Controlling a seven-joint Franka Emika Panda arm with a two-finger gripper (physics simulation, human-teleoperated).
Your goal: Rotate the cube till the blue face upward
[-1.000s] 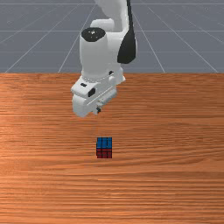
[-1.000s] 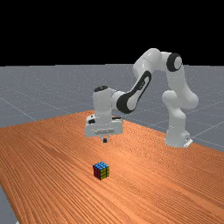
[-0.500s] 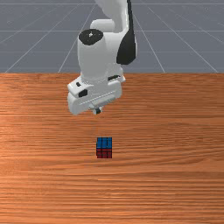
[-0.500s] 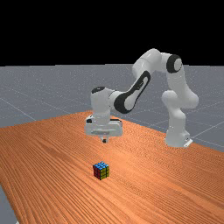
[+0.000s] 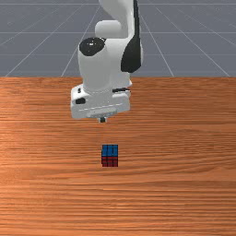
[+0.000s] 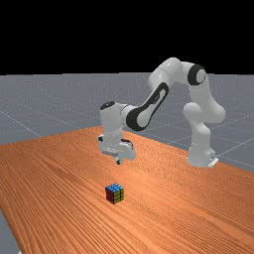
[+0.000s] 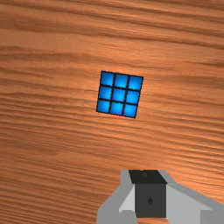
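Note:
My gripper [image 5: 102, 120] hangs above the table, behind the cube and slightly toward the front view's left. Its fingers are together with nothing between them. The cube [image 5: 109, 156] rests flat on the wood with blue on top and a red side toward the front camera. In the far view the gripper [image 6: 118, 161] is well above the cube [image 6: 114, 193], whose red and yellow sides show beneath the blue top. The wrist view has the blue top of the cube [image 7: 119, 95] ahead of the shut gripper [image 7: 148, 176], turned a little relative to the hand.
The wooden table [image 5: 184, 138] spreads around the cube on all sides. The arm's base [image 6: 201, 158] stands at the table's far side, on the far view's right.
My hand has turned about its upright axis, now lying broadside in the front view. It has also come slightly lower and toward the front camera. The cube has not moved.

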